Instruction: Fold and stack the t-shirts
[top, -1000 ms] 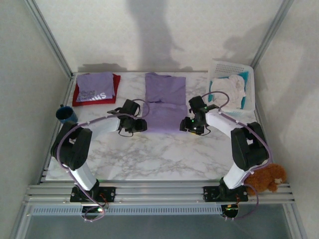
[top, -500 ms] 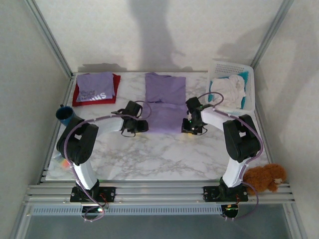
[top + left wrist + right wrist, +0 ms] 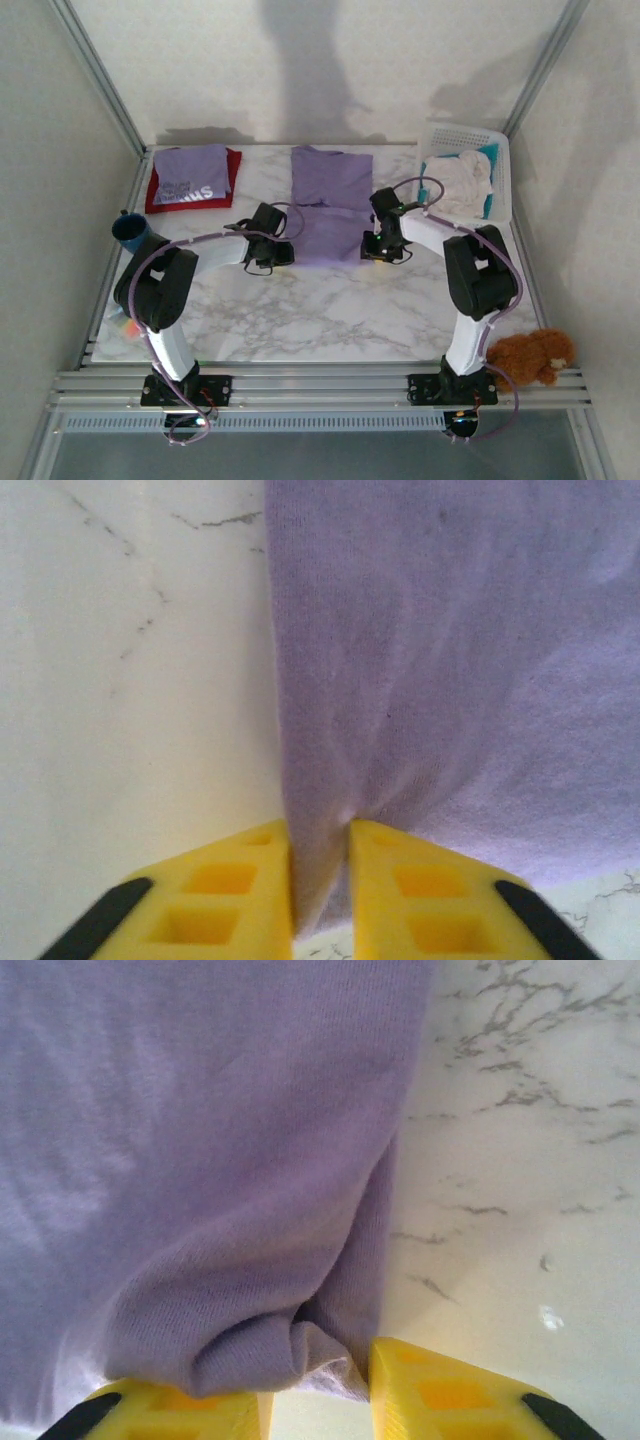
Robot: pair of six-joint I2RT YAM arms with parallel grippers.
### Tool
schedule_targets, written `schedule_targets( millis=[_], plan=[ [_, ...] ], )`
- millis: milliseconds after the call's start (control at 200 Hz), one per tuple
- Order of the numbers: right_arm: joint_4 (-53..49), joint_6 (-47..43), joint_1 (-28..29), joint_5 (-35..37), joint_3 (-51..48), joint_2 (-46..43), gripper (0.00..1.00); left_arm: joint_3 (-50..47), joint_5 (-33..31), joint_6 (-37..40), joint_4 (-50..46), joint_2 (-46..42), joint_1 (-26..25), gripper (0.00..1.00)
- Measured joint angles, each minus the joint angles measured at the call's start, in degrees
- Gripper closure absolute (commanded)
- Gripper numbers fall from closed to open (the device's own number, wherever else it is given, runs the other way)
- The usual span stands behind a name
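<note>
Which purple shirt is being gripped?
The plain lavender t-shirt mid-table, pinched by left end effector; the lettered t-shirt lies far-left atop the red t-shirt.

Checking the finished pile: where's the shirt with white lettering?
In the top view the lettered shirt lies at the far left corner, on the red shirt, beyond the blue cup.

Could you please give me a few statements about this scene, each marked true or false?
1. The left claw pinches the plain lavender shirt at its edge. True.
2. The right claw is open over bare marble. False: it is open at the same shirt's near corner.
3. The lettered shirt lies on the red shirt. True.
4. The basket stands at the far left. False: it stands at the far right.
</note>
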Motion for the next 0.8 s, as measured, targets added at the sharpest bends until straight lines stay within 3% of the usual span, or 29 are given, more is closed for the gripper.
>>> schedule_targets(
  millis=[75, 215, 586, 801],
  plan=[
    [0.15, -0.13, -0.02, -0.07, 0.0, 0.63, 0.82, 0.0, 0.0, 0.11, -0.02, 0.0, -0.02, 1.0],
    [0.7, -0.35, 0.0, -0.31, -0.15, 0.39, 1.0, 0.0, 0.04, 0.0, -0.02, 0.0, -0.02, 1.0],
    [4.35, 4.61, 1.6, -2.67, -15.85, -11.47, 1.0, -5.46, 0.26, -0.96, 0.39, -4.22, -2.45, 1.0],
    [3.93, 10.58, 7.37, -3.72, -25.2, -20.24, 1.0, -15.58, 0.0, -6.51, 0.44, -13.53, -9.03, 1.0]
  ],
)
